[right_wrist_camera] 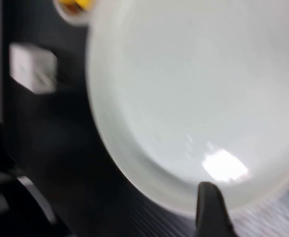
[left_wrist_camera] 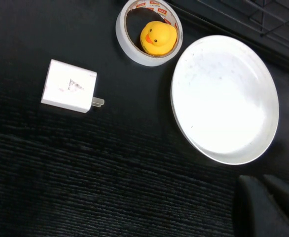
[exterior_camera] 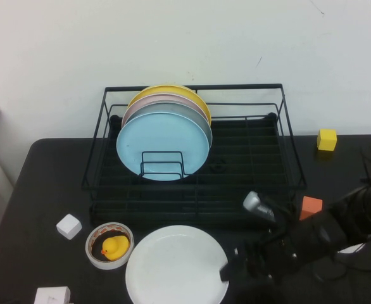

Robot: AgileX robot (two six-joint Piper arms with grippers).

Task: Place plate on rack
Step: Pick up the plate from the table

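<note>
The white plate (exterior_camera: 176, 265) lies flat on the black table in front of the black wire rack (exterior_camera: 249, 164). It also shows in the left wrist view (left_wrist_camera: 224, 98) and fills the right wrist view (right_wrist_camera: 198, 98). My right gripper (exterior_camera: 230, 265) is at the plate's right rim and looks open. One dark finger (right_wrist_camera: 209, 205) lies over the rim; the other is out of view. My left gripper (left_wrist_camera: 263, 180) is out of the high view. It hovers over the table near the plate, empty, with its fingers together.
Light blue (exterior_camera: 162, 145), grey, pink and yellow plates stand in the rack's left half. A tape roll holding a yellow duck (exterior_camera: 111, 246), a white cube (exterior_camera: 68, 226), a white charger (left_wrist_camera: 68, 86), an orange block (exterior_camera: 311, 206) and a yellow block (exterior_camera: 326, 139) lie around.
</note>
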